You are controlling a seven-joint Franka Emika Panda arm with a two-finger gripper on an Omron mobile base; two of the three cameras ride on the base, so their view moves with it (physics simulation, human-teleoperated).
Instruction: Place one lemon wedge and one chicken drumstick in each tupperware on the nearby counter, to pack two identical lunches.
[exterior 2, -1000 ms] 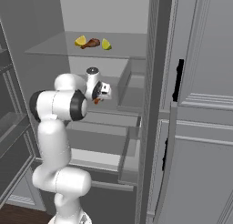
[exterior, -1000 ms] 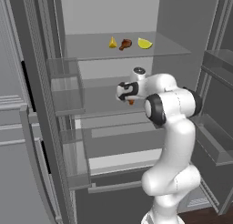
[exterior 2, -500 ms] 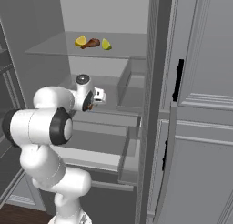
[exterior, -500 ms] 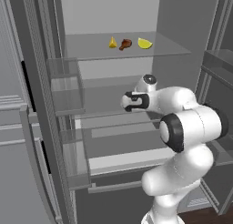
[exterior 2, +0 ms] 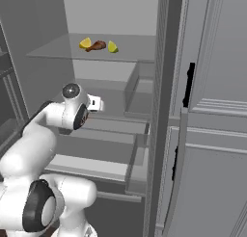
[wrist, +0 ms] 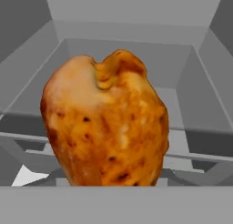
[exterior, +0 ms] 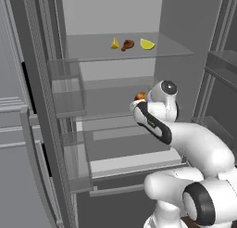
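My gripper [exterior: 139, 99] is shut on an orange chicken drumstick [wrist: 107, 123], which looms close in the hand view. In the left base view the drumstick [exterior: 140, 96] peeks out at the hand, in front of the fridge's middle shelf. On the upper glass shelf lie a deep yellow lemon wedge [exterior: 114, 43], a dark brown drumstick [exterior: 127, 45] and a paler lemon wedge [exterior: 147, 44]. From the right they read as wedge [exterior 2: 86, 43], drumstick [exterior 2: 98, 46], wedge [exterior 2: 112, 47]. The tupperwares and the counter are out of view.
I face an open fridge with glass shelves [exterior: 171, 51] and a closed lower drawer [exterior: 134, 161]. Door bins [exterior: 65, 90] stand at the left. A grey door with a black handle [exterior 2: 189, 84] rises at the right. My own forearm [exterior: 185, 139] crosses the fridge opening.
The arm has folded down and towards the base, and the hand holding the orange drumstick has shifted slightly right and lower. The three pieces on the upper shelf have not moved.
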